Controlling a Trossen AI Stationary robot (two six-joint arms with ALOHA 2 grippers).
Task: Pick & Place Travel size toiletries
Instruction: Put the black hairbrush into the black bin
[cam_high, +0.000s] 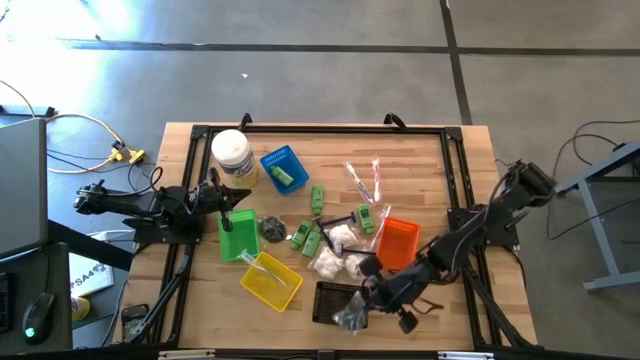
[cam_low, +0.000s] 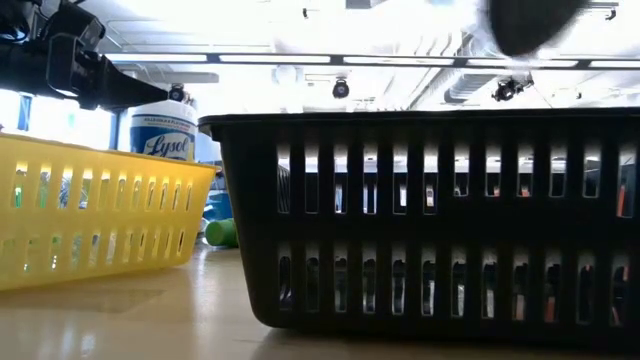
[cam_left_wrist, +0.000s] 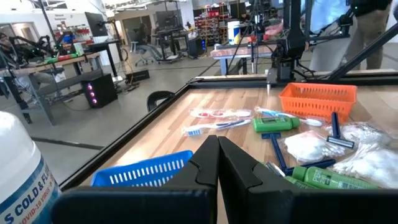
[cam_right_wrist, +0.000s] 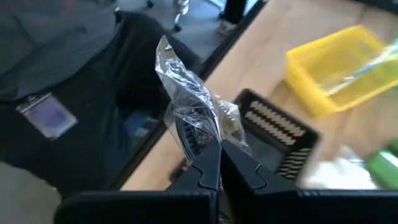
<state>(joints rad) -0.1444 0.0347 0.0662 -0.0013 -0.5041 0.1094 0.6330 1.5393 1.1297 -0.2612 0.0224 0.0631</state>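
- Working across the wooden table (cam_high: 470, 180), you have five baskets laid out: the black basket (cam_high: 330, 300) at the near edge, the yellow basket (cam_high: 285, 290) beside it, the orange basket (cam_high: 400, 240), the green basket (cam_high: 235, 240) and the blue basket (cam_high: 275, 160).
- Your right arm reaches in from the right side and carries the right gripper (cam_high: 352, 316) to the black basket's edge; your left arm waits at the table's left edge, by the big white jar (cam_high: 231, 152).
- Most travel size toiletries (cam_high: 335, 250) lie loose mid-table: small green bottles, white puffy packets, wrapped sticks (a few already sit in baskets).
- Your right gripper is pinched together on a crinkled clear-wrapped packet (cam_right_wrist: 193, 118), held above the black basket; what is inside the wrap I cannot tell.
- Your left gripper (cam_left_wrist: 217, 165) is closed on nothing, fingertips pressed together, pointing across the table.
- You appear to be in the placing step: one item lifted, not yet dropped.
- Next, I judge, you need the packet centred over the black basket's opening rather than its rim, then the fingers parted; the light wrap may cling to a finger.
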